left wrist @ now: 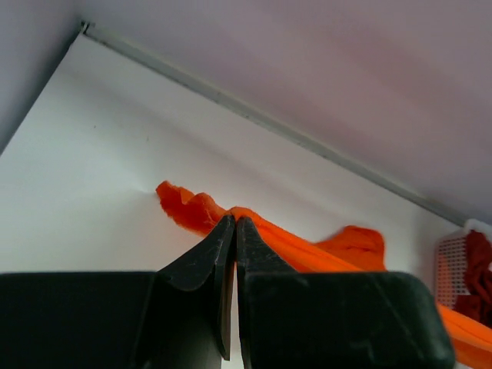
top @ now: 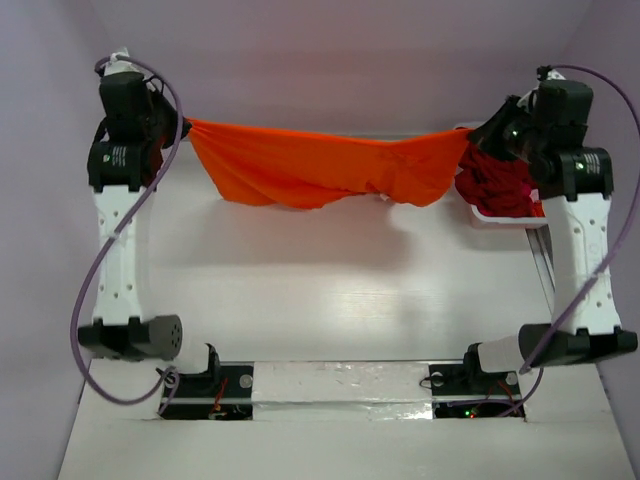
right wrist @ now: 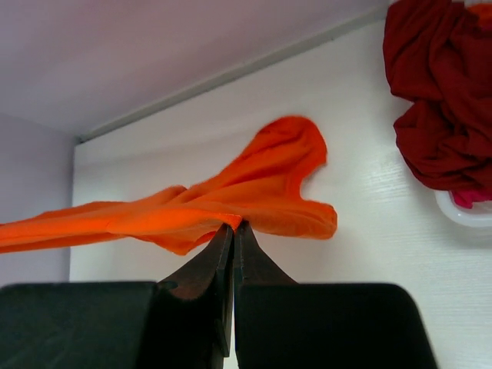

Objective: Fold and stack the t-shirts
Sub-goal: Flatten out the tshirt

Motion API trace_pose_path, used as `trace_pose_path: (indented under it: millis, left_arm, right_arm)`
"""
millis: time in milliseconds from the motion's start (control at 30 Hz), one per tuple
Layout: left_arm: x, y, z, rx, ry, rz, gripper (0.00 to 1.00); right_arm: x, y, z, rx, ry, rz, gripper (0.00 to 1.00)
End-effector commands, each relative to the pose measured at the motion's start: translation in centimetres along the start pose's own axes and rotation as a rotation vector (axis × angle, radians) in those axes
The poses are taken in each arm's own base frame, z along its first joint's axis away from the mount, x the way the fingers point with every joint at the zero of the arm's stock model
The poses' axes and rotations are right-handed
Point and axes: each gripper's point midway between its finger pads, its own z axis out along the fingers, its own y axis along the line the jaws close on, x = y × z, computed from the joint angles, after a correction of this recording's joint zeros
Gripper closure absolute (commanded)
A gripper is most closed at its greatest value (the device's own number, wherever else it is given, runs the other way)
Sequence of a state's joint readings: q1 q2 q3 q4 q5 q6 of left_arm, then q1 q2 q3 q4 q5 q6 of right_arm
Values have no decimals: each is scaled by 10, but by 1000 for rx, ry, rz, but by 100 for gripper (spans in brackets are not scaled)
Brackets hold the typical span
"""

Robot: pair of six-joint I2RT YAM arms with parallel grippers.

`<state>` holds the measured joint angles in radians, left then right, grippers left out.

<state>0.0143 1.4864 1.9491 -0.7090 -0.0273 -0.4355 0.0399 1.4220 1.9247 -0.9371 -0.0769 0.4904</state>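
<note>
Table (top: 320, 300): white top, both arms reaching out to its far edge.

Orange t-shirt (top: 320, 165): hangs in the air along the far edge, strung between the two claws from near the far-left corner to near the far-right corner. It sags and bunches in the middle, and its lower hem hangs free. Judgement: the two-point hold is meant to spread the cloth so it can be laid flat for folding. No fold made yet.

Basket (top: 495, 217): white, at the far-right corner, just beside the shirt's right end. It holds a crumpled heap of dark red shirts (top: 495, 180); a pinkish shirt (right wrist: 470, 198) shows at the rim beneath them. All unfolded, nothing stacked.

Left gripper (left wrist: 234, 221): jaws pressed together, orange cloth pinched at the tips.

Right gripper (right wrist: 233, 225): likewise clamped on the shirt's other end.
</note>
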Motion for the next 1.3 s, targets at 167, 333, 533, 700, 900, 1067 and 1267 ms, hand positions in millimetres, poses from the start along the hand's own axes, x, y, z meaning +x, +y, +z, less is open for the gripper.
trace_pose_path:
  millis: [167,333,533,700,900,1067,1267]
  left_arm:
    - [-54,-20,-101,145,-265,-11,100]
    - [-57,-18,-117,146,-294,-20,100]
    - [-68,-15,-136,132,-344,-29,100]
    - [-61,-2,-108,57,-318,-24,100]
    - [-50,-1,-67,49,-271,-74,100]
    - [-53,-5,-77,78,-285,-83,100]
    - [-59,-6,-125,117,-348,-57,100]
  right_arm:
    - [-59,31,-96,-112,-278,-66,100]
    - [-82,36,-101,-93,-329,-76,100]
    - [-96,33,-97,-56,-364,-82,100]
    - [-97,29,-82,-39,-366,-72,100]
    - [-99,20,-49,-10,-334,-55,100]
    - [-97,26,-55,-44,-332,-56,100]
    - [-89,36,-93,-110,-359,-62,100]
